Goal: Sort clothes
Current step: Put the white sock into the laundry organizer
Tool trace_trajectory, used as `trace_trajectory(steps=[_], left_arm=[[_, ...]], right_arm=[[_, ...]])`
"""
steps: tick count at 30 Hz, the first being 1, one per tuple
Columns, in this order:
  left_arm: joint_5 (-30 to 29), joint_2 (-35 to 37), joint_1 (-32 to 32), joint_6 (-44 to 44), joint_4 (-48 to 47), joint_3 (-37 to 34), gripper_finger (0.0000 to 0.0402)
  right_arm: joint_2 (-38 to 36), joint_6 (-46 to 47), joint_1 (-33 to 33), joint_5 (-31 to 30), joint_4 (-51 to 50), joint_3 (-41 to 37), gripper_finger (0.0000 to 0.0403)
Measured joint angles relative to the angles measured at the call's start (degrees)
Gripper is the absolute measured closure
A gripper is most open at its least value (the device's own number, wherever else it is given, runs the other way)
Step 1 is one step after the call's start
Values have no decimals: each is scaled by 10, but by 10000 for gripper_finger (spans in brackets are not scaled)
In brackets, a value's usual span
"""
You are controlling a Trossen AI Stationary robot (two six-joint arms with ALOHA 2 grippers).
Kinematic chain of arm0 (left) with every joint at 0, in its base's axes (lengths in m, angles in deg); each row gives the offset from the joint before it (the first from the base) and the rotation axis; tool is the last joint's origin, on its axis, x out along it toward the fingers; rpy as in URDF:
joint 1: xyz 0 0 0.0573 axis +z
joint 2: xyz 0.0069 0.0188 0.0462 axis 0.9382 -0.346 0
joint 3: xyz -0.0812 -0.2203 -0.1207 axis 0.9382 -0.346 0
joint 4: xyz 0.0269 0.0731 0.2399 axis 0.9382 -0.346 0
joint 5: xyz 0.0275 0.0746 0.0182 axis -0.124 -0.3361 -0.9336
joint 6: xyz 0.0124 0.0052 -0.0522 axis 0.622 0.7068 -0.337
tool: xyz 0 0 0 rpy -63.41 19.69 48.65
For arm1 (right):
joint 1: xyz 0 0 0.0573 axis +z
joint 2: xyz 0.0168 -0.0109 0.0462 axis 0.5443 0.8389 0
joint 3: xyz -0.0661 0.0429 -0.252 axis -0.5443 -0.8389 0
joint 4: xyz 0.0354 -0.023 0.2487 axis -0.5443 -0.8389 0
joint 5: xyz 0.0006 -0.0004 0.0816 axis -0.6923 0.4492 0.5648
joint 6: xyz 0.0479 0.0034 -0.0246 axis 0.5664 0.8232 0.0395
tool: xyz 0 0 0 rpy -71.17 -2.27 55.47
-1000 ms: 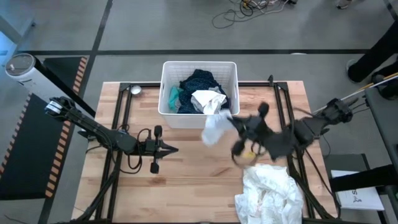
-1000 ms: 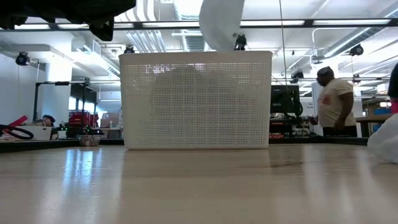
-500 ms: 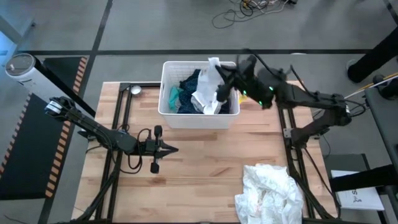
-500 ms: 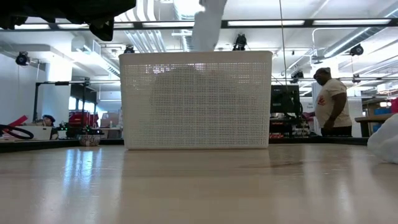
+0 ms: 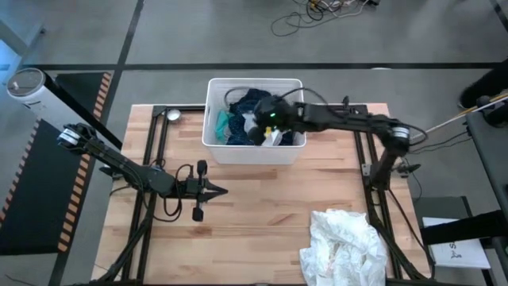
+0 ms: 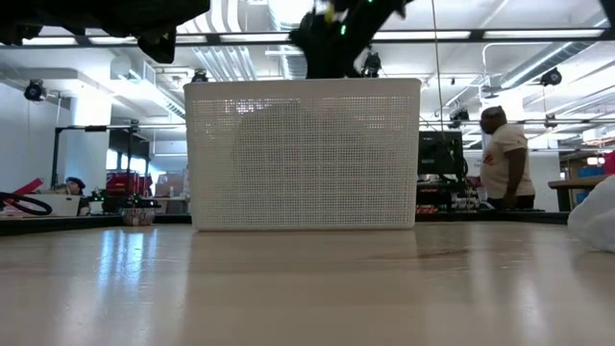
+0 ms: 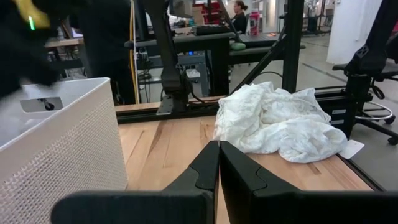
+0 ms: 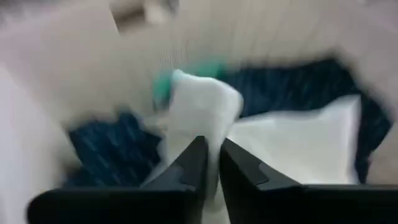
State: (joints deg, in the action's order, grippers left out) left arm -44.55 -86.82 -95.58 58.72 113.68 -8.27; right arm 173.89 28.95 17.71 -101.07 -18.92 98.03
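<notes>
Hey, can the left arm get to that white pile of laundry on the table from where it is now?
Probably yes. The left tool rests shut over bare wood, and the white pile lies on the table's near right corner with nothing between. The right tool is off over the basket, though whether the reach suffices is uncertain.

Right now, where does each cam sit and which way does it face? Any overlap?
High: overhead, straight down; both arms, basket, white pile.
Low: table height, level across; basket, right arm above it.
Left wrist: past shut left gripper; white pile, basket wall.
Right wrist: down into basket, right gripper on white cloth.
Shared: basket in all four views.
</notes>
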Motion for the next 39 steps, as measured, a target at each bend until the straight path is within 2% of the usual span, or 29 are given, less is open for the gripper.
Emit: trace_trajectory(steps=[8,10,13,17,22,27,32,39], left_arm=[[-2,0,0,2,-4,0,402],[-3,0,0,1,-4,0,402],[-2,0,0,1,-4,0,402],[-2,0,0,-1,-4,0,402],[-2,0,0,-2,-6,0,402],[-2,0,0,-2,-8,0,402],[-2,0,0,-5,-8,0,402],[-2,0,0,-5,-8,0,402]], right_arm=[[92,17,-9,19,-100,74,281],[109,28,-16,43,-119,101,264],[135,50,-35,111,-135,139,256],[162,64,-57,190,-161,196,273],[159,62,-61,194,-168,256,307],[159,47,-66,184,-185,275,350],[161,22,-79,151,-254,239,397],[161,25,-102,147,-272,140,398]])
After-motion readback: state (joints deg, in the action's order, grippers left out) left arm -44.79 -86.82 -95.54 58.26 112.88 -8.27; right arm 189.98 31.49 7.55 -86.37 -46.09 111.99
